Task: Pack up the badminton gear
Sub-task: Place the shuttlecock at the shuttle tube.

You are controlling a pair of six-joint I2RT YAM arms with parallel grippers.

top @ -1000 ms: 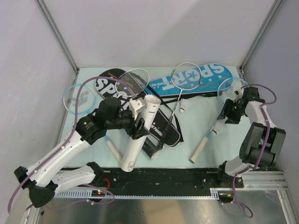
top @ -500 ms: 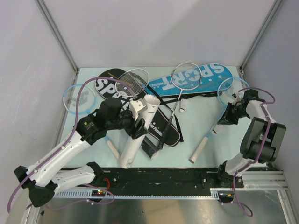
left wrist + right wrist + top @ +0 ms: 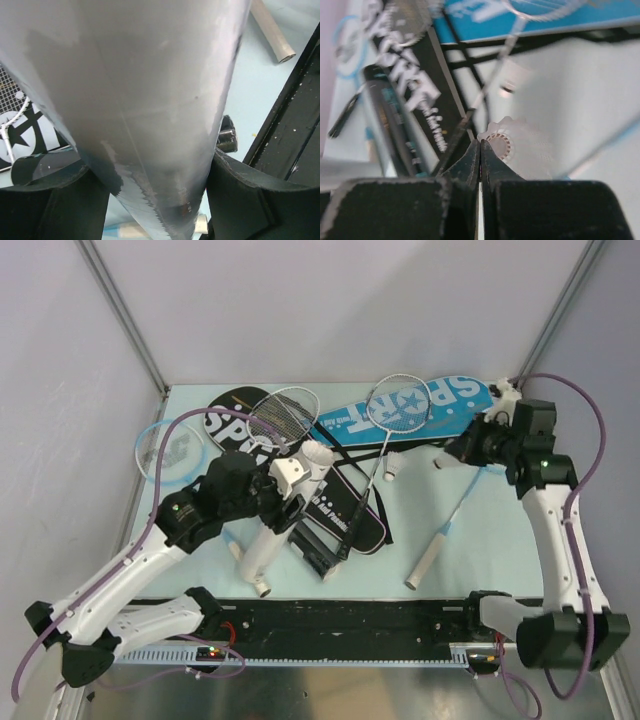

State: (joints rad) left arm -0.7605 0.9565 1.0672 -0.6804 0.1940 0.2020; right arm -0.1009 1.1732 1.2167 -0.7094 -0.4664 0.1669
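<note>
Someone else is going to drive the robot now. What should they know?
Left gripper: shut on the white tube, tilted.
Right gripper: shut, pinching a shuttlecock by its rim.
Second shuttlecock, rackets, black cover and blue cover lie on the table.
Nothing looks packed yet.
Left to do, probably: shuttlecocks into the tube, rackets into covers.

Left arm (image 3: 120, 575) reaches forward and inward from its base, left gripper (image 3: 287, 502) spread wide and clamped across a white tube (image 3: 265, 552); right arm (image 3: 562, 540) stretches far forward, right gripper (image 3: 480, 150) pointing left, its fingers pressed fully together.
</note>
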